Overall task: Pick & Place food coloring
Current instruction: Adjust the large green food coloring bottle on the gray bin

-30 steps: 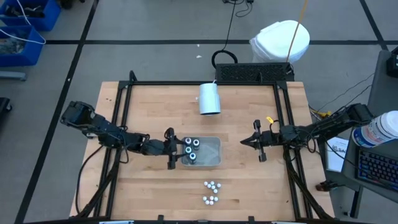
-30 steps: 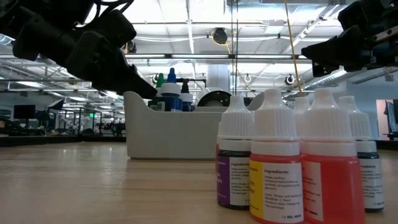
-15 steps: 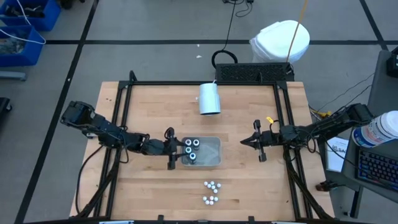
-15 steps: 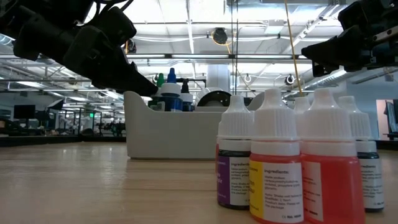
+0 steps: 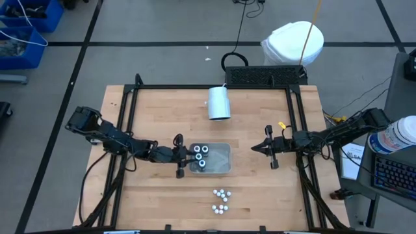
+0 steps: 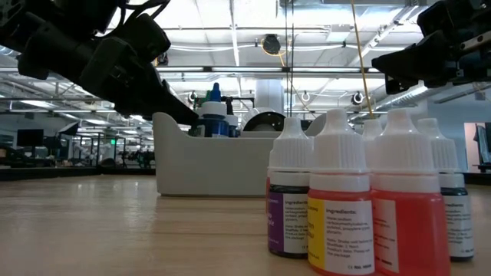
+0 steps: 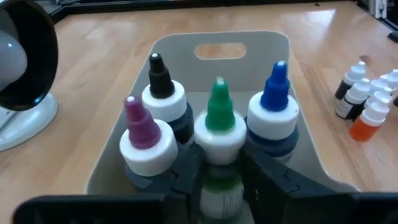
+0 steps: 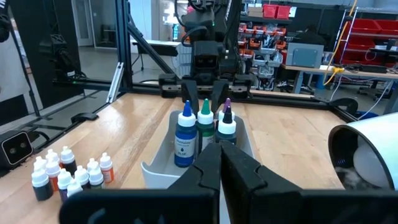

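in the white tray (image 7: 298, 155) at mid tabletop (image 5: 260, 188), the left hand (image 7: 217, 171) has its fingers narrowed onto the green-tipped bottle (image 7: 219, 134), one of four wide food coloring bottles standing together. judged light, rigid, smooth plastic; the body below the cap is the sound hold. the fingers stood wider a second ago. the right hand (image 8: 217, 165) waits pinched shut, well clear. small bottles (image 5: 221, 201) stand outside.

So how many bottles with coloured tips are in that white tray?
4, clustered at one end of the tray: black-tipped, purple-tipped and blue-tipped, plus the green-tipped one between the left arm's fingers. None seem hidden.
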